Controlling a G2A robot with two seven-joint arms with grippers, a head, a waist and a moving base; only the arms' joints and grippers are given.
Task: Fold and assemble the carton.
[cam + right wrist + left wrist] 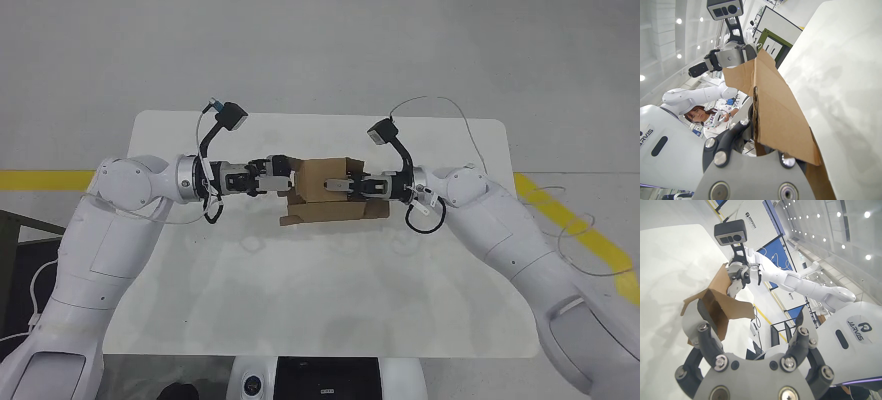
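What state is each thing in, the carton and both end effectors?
carton: partly assembled, top open, flaps not yet folded shut.
left end effector: open, fingers spread wide, one finger against the carton's end.
right end effector: shut on the carton's opposite wall.

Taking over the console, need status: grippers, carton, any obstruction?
Left gripper open at the carton's end. Right gripper shut on a carton wall. Carton part-formed, flaps loose. No obstruction seen.
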